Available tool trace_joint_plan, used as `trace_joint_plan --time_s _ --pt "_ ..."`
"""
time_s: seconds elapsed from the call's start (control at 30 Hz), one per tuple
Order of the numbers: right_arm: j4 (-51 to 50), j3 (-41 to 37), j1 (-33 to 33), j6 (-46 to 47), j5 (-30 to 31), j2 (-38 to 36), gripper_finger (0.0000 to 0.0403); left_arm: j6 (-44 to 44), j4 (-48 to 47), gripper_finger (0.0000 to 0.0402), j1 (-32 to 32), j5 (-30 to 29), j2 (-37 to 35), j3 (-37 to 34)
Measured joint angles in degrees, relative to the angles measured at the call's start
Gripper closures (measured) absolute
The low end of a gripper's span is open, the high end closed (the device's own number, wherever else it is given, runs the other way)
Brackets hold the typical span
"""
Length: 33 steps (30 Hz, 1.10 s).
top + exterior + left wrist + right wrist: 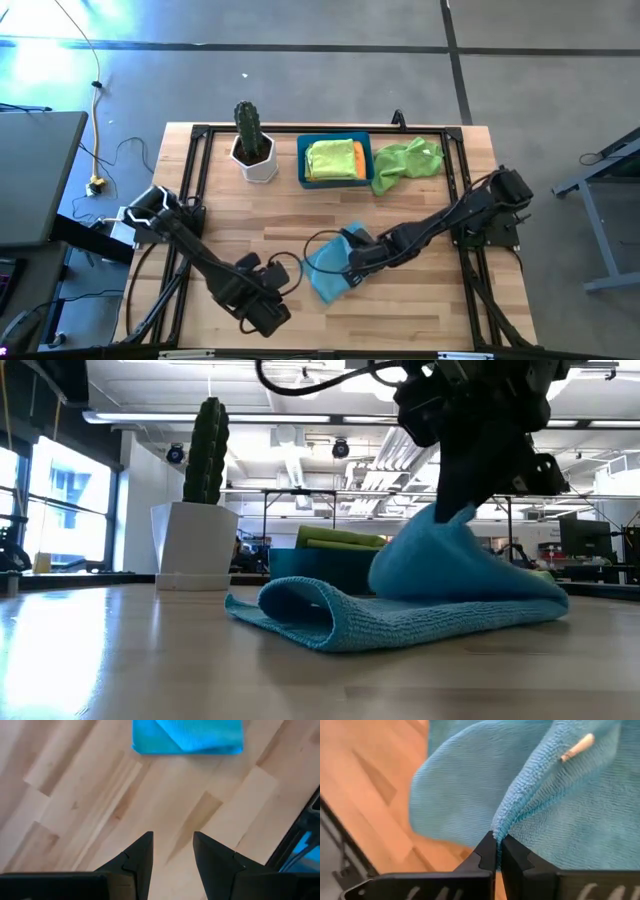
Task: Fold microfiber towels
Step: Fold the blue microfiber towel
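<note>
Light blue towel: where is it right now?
The light blue towel lies partly folded on the table's front middle in the high view, below the blue bin, its edge pinched by the right gripper; the left gripper waits open beside it.

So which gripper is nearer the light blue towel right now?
Right. The right gripper is shut on a raised fold of the light blue towel; the left gripper hangs open over bare wood beside it.

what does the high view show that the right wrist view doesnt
Only the high view: the left gripper open over bare table, the cactus pot, the blue bin holding folded towels, a lime green towel beside it.
Only the right wrist view: the right gripper pinching a raised fold, and a small tag on the cloth.
Both: the light blue towel on the wooden tabletop.
</note>
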Motion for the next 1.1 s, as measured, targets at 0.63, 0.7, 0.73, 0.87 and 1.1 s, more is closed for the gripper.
trace_joint_plan --time_s 0.63,0.7,0.73,0.87,1.1 --pt "19.33 -0.07 3.86 1.52 2.35 6.60 0.0403 -4.38 -3.16 0.0273 -5.14 -9.90 -6.93 0.00" --pt "23.08 -0.07 4.09 1.09 2.17 7.50 0.0403 -4.82 -3.17 0.0273 -5.19 -9.98 -6.93 0.00" --pt "24.61 -0.07 4.12 0.37 2.21 7.91 0.0403 -4.84 -3.17 0.0273 -5.19 -9.98 -6.93 0.00" --pt "26.39 -0.04 4.19 -0.15 2.22 9.23 0.0403 -4.82 -3.27 0.0273 -5.43 -10.41 -6.93 0.00" --pt "27.29 -0.04 4.64 -5.43 0.07 9.43 0.0382 -4.79 -3.48 0.0273 -5.46 -10.68 -6.90 0.00"
